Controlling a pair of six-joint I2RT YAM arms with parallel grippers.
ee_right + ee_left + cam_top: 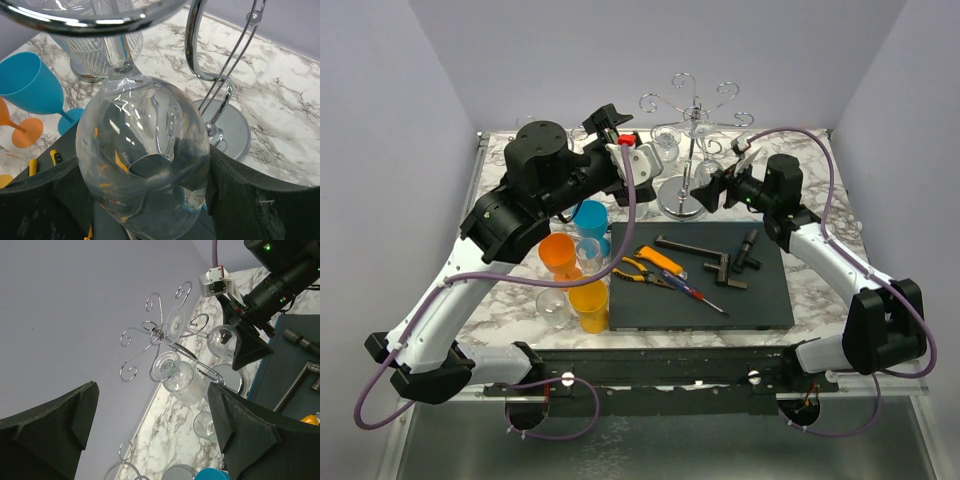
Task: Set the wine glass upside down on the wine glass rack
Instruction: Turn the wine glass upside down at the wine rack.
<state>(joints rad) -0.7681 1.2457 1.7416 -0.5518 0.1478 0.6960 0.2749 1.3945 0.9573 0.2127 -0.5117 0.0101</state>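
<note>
Nearest me, my right gripper (150, 200) is clamped on the bowl of the glass (145, 150). The glass is inverted, its long axis roughly upright: rim down, stem up, foot among the arms of the rack (692, 120). Farther left, my left gripper (152, 410) gapes wide, holding nothing.

wine glass (145, 150) foot cropped (top edge), rim indistinct
</note>
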